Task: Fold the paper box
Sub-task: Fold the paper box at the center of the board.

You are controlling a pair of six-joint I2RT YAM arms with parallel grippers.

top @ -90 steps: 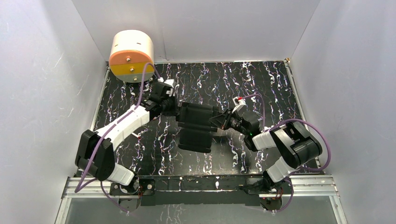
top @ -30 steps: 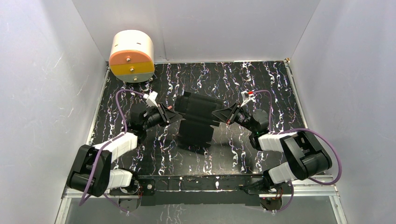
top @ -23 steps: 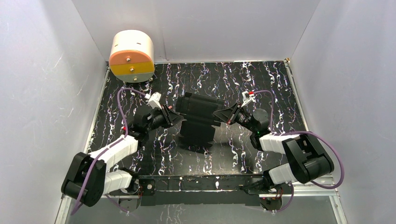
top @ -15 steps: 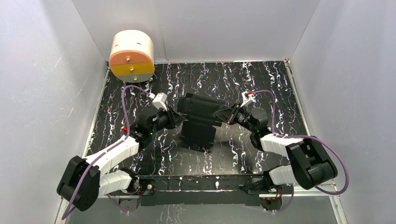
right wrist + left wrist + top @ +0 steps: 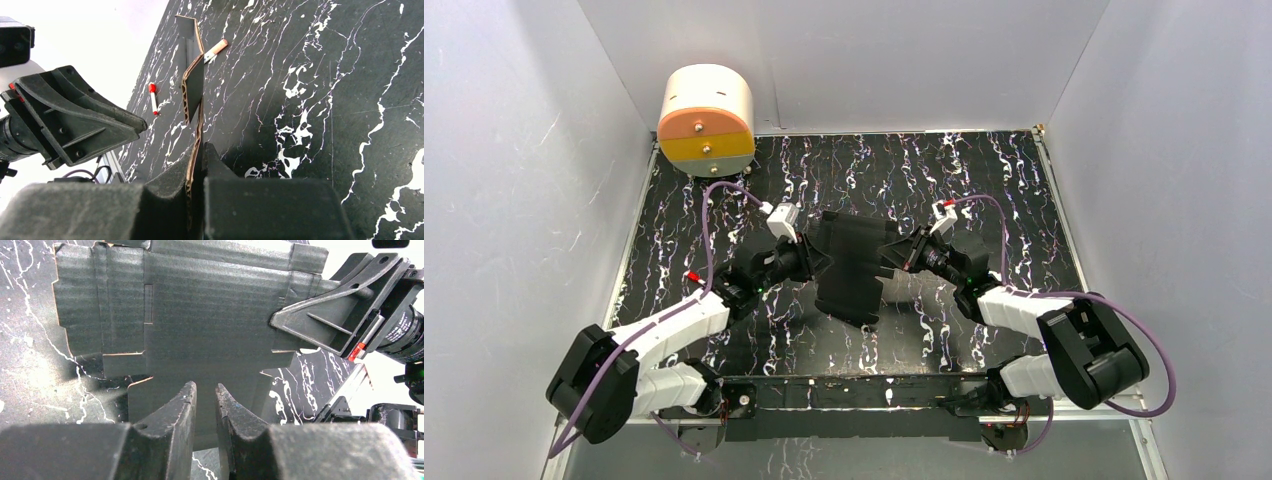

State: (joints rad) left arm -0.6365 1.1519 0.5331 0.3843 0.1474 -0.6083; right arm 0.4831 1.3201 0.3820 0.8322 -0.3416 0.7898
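Observation:
The paper box (image 5: 849, 265) is a flat black card blank with creases and flaps, held near the table's middle. My right gripper (image 5: 891, 255) is shut on its right edge. In the right wrist view the card's brown corrugated edge (image 5: 194, 95) runs away from the closed right gripper (image 5: 199, 150). My left gripper (image 5: 814, 262) is at the blank's left side. In the left wrist view the paper box (image 5: 200, 315) faces the left gripper (image 5: 205, 390), whose jaws stand a narrow gap apart with nothing between them. The right gripper (image 5: 300, 322) shows pinching the far edge.
A white and orange cylinder (image 5: 706, 118) stands at the back left corner. A small red-tipped stick (image 5: 153, 98) and a tan-tipped stick (image 5: 216, 48) lie on the marbled table (image 5: 984, 190). Grey walls enclose three sides.
My left arm has moved slightly right and back, its gripper still at the box's left side. The right gripper has barely moved, and the box has turned a little.

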